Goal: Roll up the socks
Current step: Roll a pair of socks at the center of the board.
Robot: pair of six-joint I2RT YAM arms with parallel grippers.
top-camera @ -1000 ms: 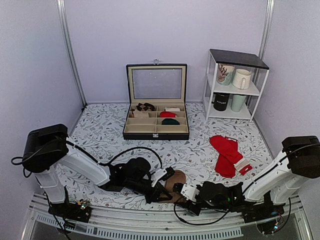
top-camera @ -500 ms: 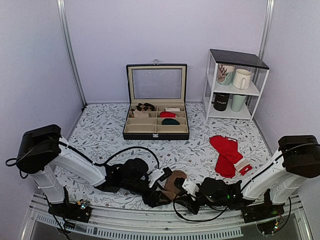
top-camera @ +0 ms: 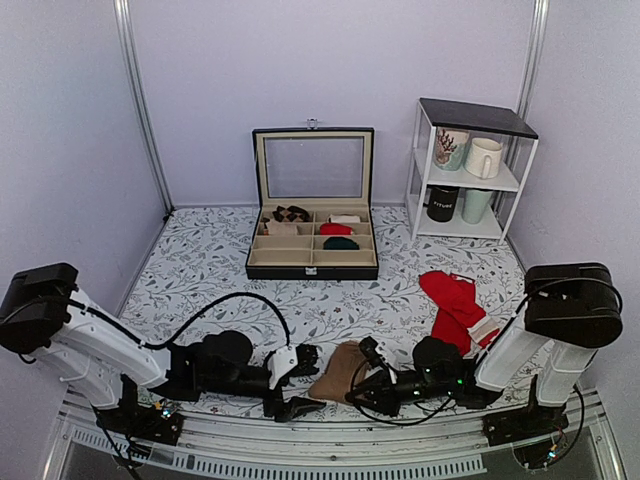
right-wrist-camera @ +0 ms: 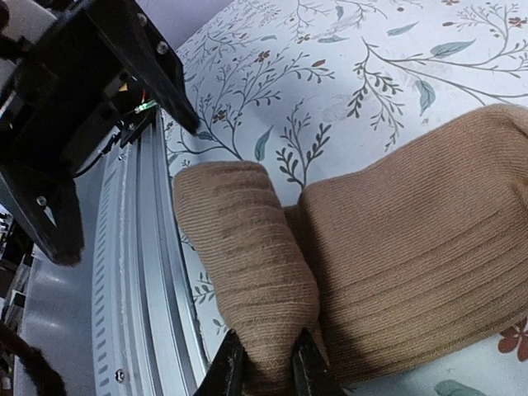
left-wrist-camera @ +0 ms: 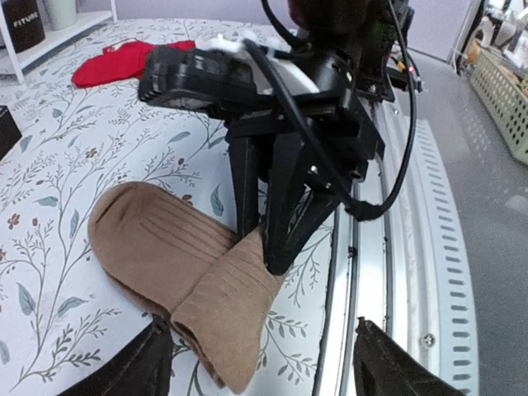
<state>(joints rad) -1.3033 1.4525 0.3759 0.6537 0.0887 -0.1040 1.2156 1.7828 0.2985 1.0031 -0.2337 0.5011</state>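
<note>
Leaf-printed table (top-camera: 200, 270) from above: the socks (top-camera: 338, 370) lie folded at its near edge, between the left gripper (top-camera: 301, 380) and the right gripper (top-camera: 358, 385). Left wrist: the left gripper gapes wide, empty, beside the socks. Right wrist: the right gripper pinches their folded end.

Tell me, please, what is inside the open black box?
Small rolls sit in its compartments: a patterned roll, a pale roll, a red roll and a green roll. The front wall of the box leaves the nearest compartments' floors in view.
</note>
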